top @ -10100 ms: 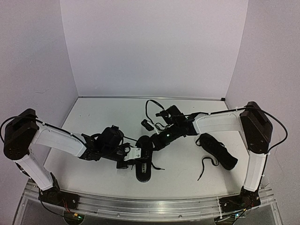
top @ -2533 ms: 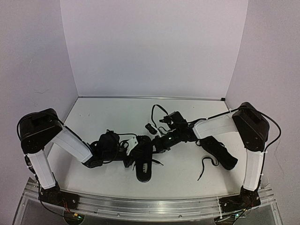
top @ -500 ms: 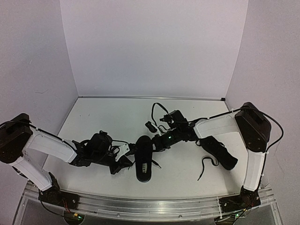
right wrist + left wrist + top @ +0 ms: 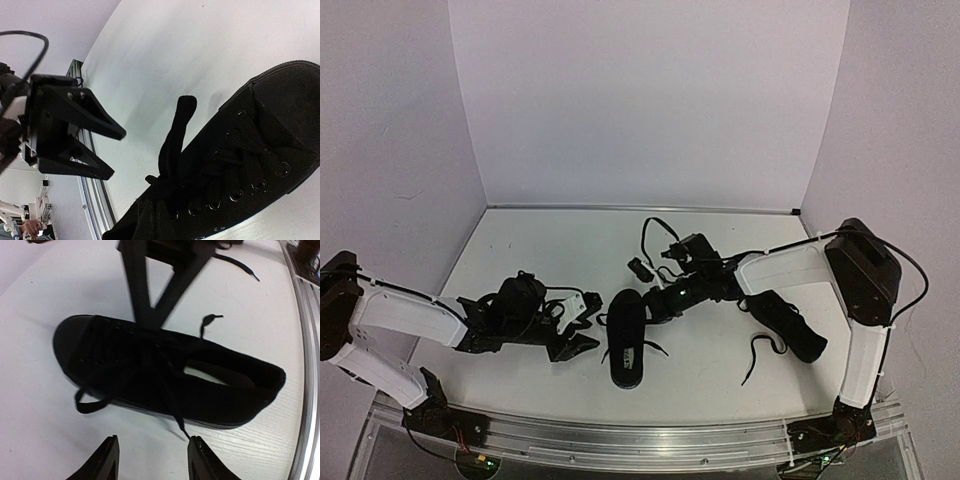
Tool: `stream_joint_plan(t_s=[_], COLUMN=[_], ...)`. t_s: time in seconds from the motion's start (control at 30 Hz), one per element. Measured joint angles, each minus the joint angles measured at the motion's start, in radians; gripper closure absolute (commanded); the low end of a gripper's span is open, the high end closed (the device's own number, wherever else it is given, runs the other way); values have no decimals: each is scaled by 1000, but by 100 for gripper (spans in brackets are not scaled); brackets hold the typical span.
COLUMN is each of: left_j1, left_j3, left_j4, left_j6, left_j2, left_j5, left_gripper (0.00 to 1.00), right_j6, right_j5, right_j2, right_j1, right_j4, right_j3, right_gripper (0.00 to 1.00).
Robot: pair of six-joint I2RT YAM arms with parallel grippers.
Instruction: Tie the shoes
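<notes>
Left tool [image 4: 592, 322] spread, empty, just left of the centre shoe [image 4: 626, 352]. Right tool [image 4: 652, 303] pressed together at its laces; other shoe [image 4: 790, 325] at frame right

left arm stretched low across, left claw [image 4: 591, 321] parted, right arm bent inward, right claw [image 4: 654, 300] closed

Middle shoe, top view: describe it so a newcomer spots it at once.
On the white table, look near the front edge, about halfway across. The middle shoe lies there, black, toe toward the back wall, the open left pincer beside it and the right pincer at its laces. The other shoe lies angled far right, with no pincer at it.
</notes>
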Motion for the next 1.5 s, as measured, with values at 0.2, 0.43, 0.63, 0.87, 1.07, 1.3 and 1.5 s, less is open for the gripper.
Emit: stream_joint_plan(t_s=[0.2, 0.43, 0.63, 0.87, 1.07, 1.3, 1.5], left_j1=[37, 37, 43, 83, 87, 87, 87], left_j3=[1, 71, 91, 145, 210, 280, 315], left_j4=[67, 130, 155, 58, -36, -95, -132], left_j6=[30, 83, 117, 196, 285, 359, 396], left_j2=[-11, 89, 130, 150, 199, 266, 305], left_j5=[-13, 42, 61, 68, 89, 118, 127], left_gripper=[50, 52, 47, 45, 44, 54, 86], right_j6=[-4, -4, -4, -4, -4, -4, -4], right_j5=[-12, -15, -13, -8, -8, -8, -3], right_j2=[0, 0, -1, -9, -13, -13, -13], right_j1=[18, 28, 28, 28, 28, 28, 28], right_j4=[0, 0, 0, -1, -1, -1, -1], right_j3=[0, 0, -1, -6, -6, -6, -6], right_gripper=[100, 100, 100, 100, 100, 100, 100])
